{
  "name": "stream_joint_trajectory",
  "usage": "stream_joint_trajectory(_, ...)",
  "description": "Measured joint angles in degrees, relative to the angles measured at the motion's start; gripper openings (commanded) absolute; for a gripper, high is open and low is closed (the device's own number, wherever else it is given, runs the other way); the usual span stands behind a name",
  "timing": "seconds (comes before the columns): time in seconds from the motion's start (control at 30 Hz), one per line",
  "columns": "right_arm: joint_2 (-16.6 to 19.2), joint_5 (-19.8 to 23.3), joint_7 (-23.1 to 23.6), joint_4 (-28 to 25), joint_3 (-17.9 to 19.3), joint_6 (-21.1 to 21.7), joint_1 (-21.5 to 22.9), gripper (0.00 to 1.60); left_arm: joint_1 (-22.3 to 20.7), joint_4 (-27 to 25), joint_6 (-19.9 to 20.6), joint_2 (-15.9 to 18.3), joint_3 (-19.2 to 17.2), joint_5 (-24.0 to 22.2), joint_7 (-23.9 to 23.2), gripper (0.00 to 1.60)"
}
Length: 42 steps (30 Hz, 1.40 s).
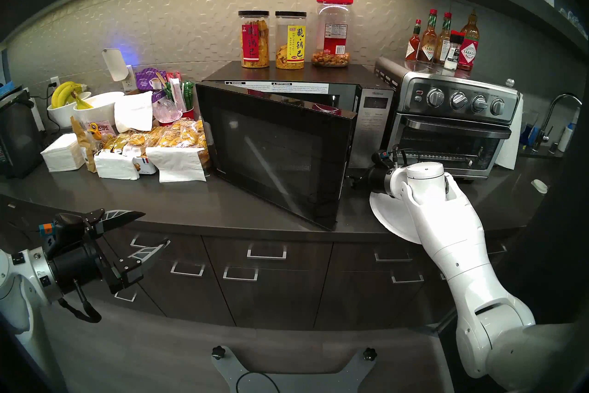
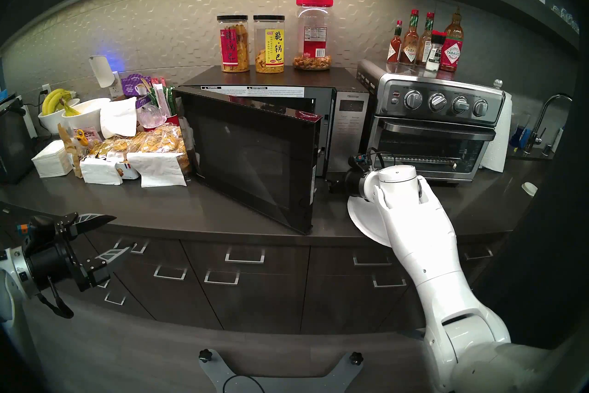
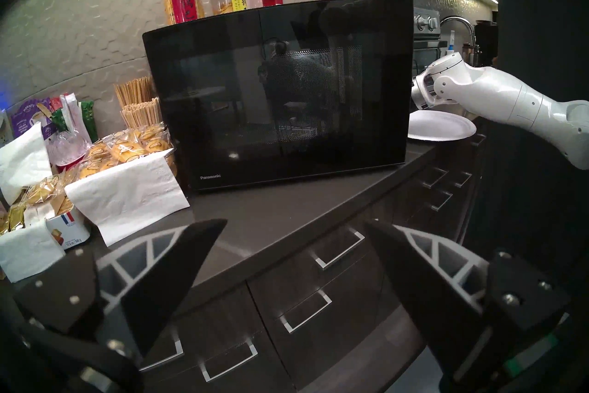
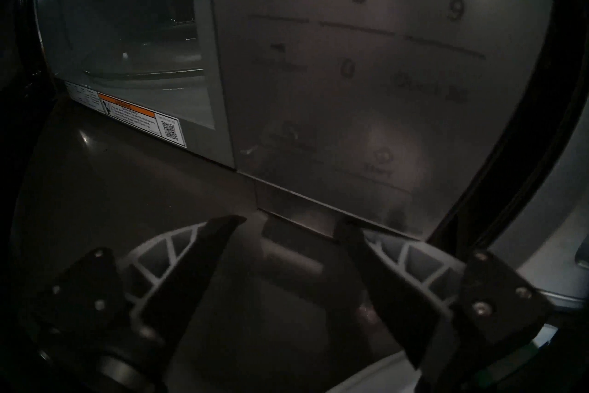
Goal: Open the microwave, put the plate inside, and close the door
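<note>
Both grippers, left gripper (image 1: 145, 231) and right gripper (image 4: 288, 225), gape empty; door (image 1: 274, 153) swung half-open, long axis horizontal

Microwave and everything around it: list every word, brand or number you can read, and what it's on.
"Panasonic": door, lower left edge.
"INVERTER": microwave, above its display.
"WARNING", "ADVERTENCIA": sticker on the top frame; small print unreadable.
"7", "8", "9", "0": keypad; other key labels blurred.
"TABASCO": sauce bottles on the toaster oven.
"脆锅巴": yellow-label jar.
"NONNI'S": purple packet.
Orange warning label below the cavity: unreadable.
</note>
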Motion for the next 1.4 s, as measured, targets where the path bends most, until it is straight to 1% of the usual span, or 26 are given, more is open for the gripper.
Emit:
stream_joint_trajectory(0.3, 1.5, 0.6, 2.1, -3.3, 0.9, 1.7, -1.2, 1.60, -0.2, 0.0, 0.0, -0.1, 0.0, 0.2, -0.1, 1.60)
stream_joint_trajectory(0.47, 2.7, 0.7, 3.2, -5.6, 1.6, 2.7, -1.9, 1.60, -0.3, 0.0, 0.0, -0.2, 0.0, 0.3, -0.1, 1.60)
stream_joint_trajectory(0.53, 3.5, 0.7, 3.9, -7.1, 1.9, 3.7, -2.4, 1.60, -0.4, 0.0, 0.0, -0.2, 0.0, 0.3, -0.2, 1.60)
stream_joint_trajectory(0.57, 3.8, 0.8, 4.2, -7.8, 2.1, 4.1, -2.5, 1.56, -0.4, 0.0, 0.0, -0.2, 0.0, 0.4, -0.2, 1.60)
stream_joint_trajectory(0.6, 4.2, 0.8, 4.5, -8.7, 2.4, 4.6, -2.7, 1.56, -0.4, 0.0, 0.0, -0.2, 0.0, 0.4, -0.2, 1.60)
stream_joint_trajectory(0.7, 5.2, 1.0, 5.4, -11.0, 3.0, 5.9, -3.2, 1.44, -0.5, 0.0, 0.0, -0.2, 0.0, 0.4, -0.3, 1.60)
stream_joint_trajectory(0.73, 5.7, 1.1, 5.8, -11.9, 3.3, 6.5, -3.6, 1.43, -0.5, 0.0, 0.0, -0.2, 0.0, 0.5, -0.3, 1.60)
stream_joint_trajectory(0.77, 6.2, 1.3, 6.3, -13.0, 3.6, 7.3, -4.0, 1.36, -0.5, 0.0, 0.0, -0.2, 0.0, 0.5, -0.4, 1.60)
stream_joint_trajectory(0.8, 6.6, 1.4, 6.8, -13.9, 3.8, 7.9, -4.5, 1.32, -0.5, 0.0, 0.0, -0.2, 0.0, 0.5, -0.4, 1.60)
stream_joint_trajectory(0.83, 6.9, 1.4, 7.1, -14.5, 3.9, 8.3, -4.8, 1.32, -0.5, 0.0, 0.0, -0.2, 0.0, 0.5, -0.4, 1.60)
stream_joint_trajectory(0.9, 7.6, 1.6, 7.9, -15.9, 4.3, 9.3, -5.6, 1.20, -0.6, 0.0, 0.0, -0.2, 0.0, 0.6, -0.4, 1.60)
stream_joint_trajectory(0.93, 7.8, 1.6, 8.0, -16.1, 4.4, 9.4, -5.8, 1.20, -0.6, 0.0, 0.0, -0.2, 0.0, 0.6, -0.4, 1.60)
stream_joint_trajectory(0.97, 7.9, 1.7, 8.2, -16.3, 4.4, 9.6, -5.9, 1.05, -0.6, 0.0, 0.0, -0.2, 0.0, 0.6, -0.5, 1.60)
stream_joint_trajectory(1.0, 8.2, 1.7, 8.5, -16.8, 4.6, 9.9, -6.2, 0.96, -0.6, 0.0, 0.0, -0.2, 0.0, 0.6, -0.5, 1.60)
stream_joint_trajectory(1.03, 8.4, 1.8, 8.7, -17.0, 4.6, 10.1, -6.4, 0.77, -0.6, 0.0, 0.0, -0.3, 0.0, 0.6, -0.5, 1.60)
stream_joint_trajectory(1.1, 8.9, 1.8, 9.2, -17.6, 4.8, 10.6, -6.9, 0.65, -0.6, 0.0, 0.0, -0.3, 0.0, 0.7, -0.5, 1.60)
stream_joint_trajectory(1.13, 9.2, 1.9, 9.5, -17.9, 4.9, 10.8, -7.2, 0.62, -0.6, 0.0, 0.0, -0.3, 0.0, 0.7, -0.6, 1.60)
stream_joint_trajectory(1.17, 9.5, 1.9, 9.9, -18.2, 5.0, 11.1, -7.5, 0.55, -0.7, 0.0, 0.0, -0.3, 0.0, 0.7, -0.6, 1.60)
stream_joint_trajectory(1.27, 9.9, 2.0, 10.4, -18.6, 5.1, 11.3, -7.9, 0.55, -0.7, 0.0, 0.1, -0.3, 0.0, 0.7, -0.6, 1.60)
stream_joint_trajectory(1.33, 10.2, 2.1, 10.8, -19.0, 5.2, 11.5, -8.2, 0.51, -0.7, 0.0, 0.1, -0.3, 0.0, 0.7, -0.7, 1.60)
stream_joint_trajectory(1.37, 10.3, 2.1, 11.0, -19.1, 5.2, 11.6, -8.3, 0.41, -0.7, 0.0, 0.1, -0.3, 0.0, 0.8, -0.7, 1.60)
stream_joint_trajectory(1.4, 10.4, 2.1, 11.2, -19.3, 5.2, 11.6, -8.4, 0.36, -0.7, 0.0, 0.1, -0.3, 0.0, 0.8, -0.7, 1.60)
